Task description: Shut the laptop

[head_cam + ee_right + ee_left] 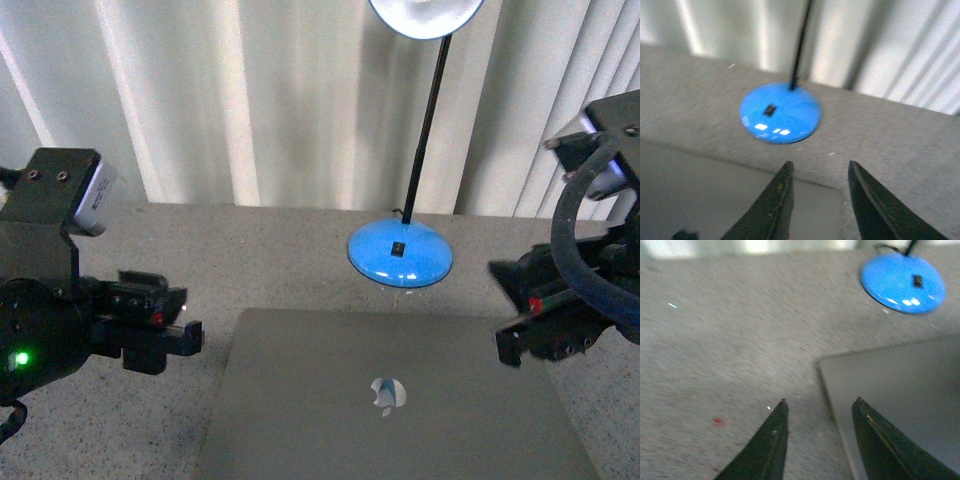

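Front view has the laptop [390, 400] lying lid-down flat on the table [200, 250], both the left hand [190, 338] and right hand [505, 345] released and empty beside it, blue lamp [400, 254] behind, so I'd just back off gently.

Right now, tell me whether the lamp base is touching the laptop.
Apart. The front view shows a strip of bare table between the lamp base and the laptop.
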Robot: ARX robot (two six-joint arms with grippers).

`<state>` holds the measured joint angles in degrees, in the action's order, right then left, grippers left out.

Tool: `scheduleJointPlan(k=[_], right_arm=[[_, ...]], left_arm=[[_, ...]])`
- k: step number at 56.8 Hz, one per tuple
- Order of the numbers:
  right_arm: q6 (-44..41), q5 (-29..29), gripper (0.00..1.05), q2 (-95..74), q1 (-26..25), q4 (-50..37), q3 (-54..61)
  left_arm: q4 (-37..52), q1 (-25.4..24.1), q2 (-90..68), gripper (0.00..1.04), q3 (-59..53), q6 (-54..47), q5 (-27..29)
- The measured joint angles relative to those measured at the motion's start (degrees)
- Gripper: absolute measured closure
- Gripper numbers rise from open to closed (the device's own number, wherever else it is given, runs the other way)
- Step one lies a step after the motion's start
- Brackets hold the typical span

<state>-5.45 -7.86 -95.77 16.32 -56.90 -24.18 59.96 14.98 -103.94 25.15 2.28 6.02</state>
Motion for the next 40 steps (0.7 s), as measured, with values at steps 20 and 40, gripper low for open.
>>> scheduleJointPlan(k=[20, 40], right_arm=[[4.46, -1.55, 1.02, 15.15, -6.60, -13.60, 15.61], [4.74, 2.51, 1.02, 37.55, -10.93, 3.19, 20.46]], left_arm=[[17.22, -6.45, 17.09, 1.01, -16.79, -1.70, 1.86], [3.02, -10.43, 37.99, 1.01, -23.10, -1.84, -1.97]])
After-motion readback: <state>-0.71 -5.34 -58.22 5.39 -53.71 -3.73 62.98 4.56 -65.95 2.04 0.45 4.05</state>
